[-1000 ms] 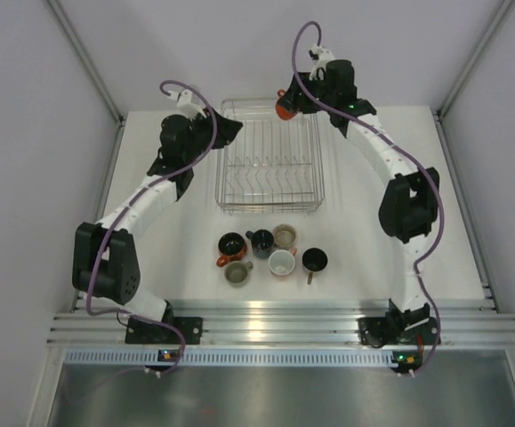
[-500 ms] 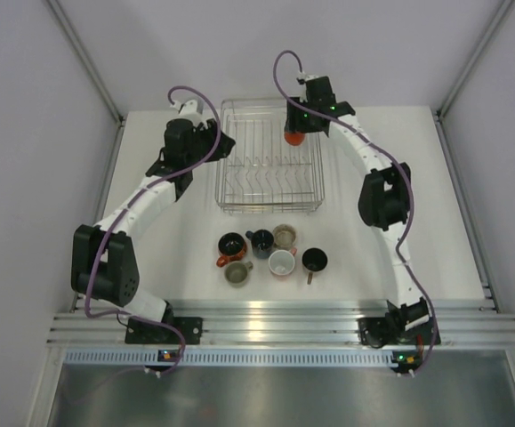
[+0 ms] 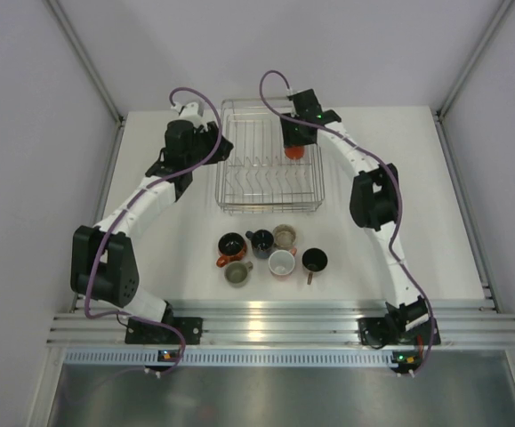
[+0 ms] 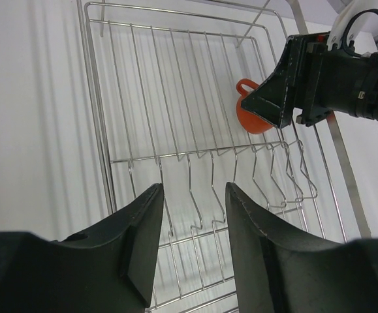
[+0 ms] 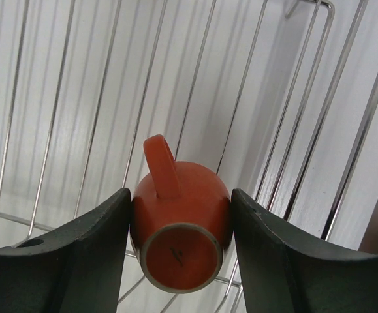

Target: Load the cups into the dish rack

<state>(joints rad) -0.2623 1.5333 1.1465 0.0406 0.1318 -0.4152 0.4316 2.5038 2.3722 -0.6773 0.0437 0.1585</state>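
Observation:
The dish rack [image 3: 224,182] is a silver wire basket at the back of the table, also seen in the left wrist view [image 4: 97,130]. My right gripper [image 3: 294,140] is shut on an orange cup [image 3: 294,152], held bottom up just above the rack's far right part. In the right wrist view the cup [image 5: 182,228] sits squeezed between both fingers of the gripper [image 5: 181,195], handle pointing away. My left gripper [image 3: 222,142] hangs open and empty at the rack's left edge [image 4: 194,189]; from there the cup [image 4: 249,119] shows over the wires.
Several cups stand in a cluster in front of the rack: orange [image 3: 231,246], dark blue [image 3: 261,240], olive [image 3: 285,236], grey-olive [image 3: 237,272], pink with white inside [image 3: 282,263] and black [image 3: 314,260]. Upright prongs [image 4: 241,169] line the rack's near half.
My right gripper has carried the orange cup from high over the rack's far right part almost straight down. The left gripper's jaws have spread wider beside the rack.

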